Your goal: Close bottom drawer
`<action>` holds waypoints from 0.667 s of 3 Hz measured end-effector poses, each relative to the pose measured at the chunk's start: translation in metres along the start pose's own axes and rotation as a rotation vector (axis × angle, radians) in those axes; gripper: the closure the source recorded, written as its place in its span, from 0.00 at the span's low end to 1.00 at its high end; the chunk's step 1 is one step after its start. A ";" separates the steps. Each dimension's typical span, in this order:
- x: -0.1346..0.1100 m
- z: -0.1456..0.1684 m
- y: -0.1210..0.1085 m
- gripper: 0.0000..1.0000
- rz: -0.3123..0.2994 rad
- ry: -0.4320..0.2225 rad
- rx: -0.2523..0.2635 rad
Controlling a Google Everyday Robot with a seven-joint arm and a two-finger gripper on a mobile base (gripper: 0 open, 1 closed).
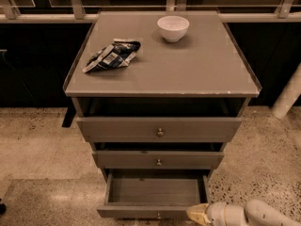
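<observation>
Claw [197, 214] sits at the lower right, just beside the front right corner of the bottom drawer [155, 194]; it is closed. That drawer, grey-brown with a shallow front, is pulled well out at the cabinet's foot. Above it, the middle drawer [158, 160] and top drawer [160, 128] stand slightly out. The tabletop [197, 69] carries a crumpled packet [112, 55] and a white bowl [173, 28].

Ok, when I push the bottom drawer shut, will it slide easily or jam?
The bottom drawer looks like stiff wood with nothing visible inside, so it is probably light and should slide. The gripper sits at one end of its front; pushing off-centre there may skew it, so nearer the knob seems safer.
</observation>
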State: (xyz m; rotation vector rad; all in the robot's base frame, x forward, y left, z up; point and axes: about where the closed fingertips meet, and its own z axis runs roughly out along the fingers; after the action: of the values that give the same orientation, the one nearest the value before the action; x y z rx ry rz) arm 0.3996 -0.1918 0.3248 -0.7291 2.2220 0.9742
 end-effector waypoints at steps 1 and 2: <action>0.019 0.022 -0.014 1.00 0.046 0.009 -0.021; 0.020 0.023 -0.016 1.00 0.048 0.008 -0.022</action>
State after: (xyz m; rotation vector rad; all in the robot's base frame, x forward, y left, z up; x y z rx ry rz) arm 0.4038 -0.1874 0.2908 -0.6928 2.2482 1.0226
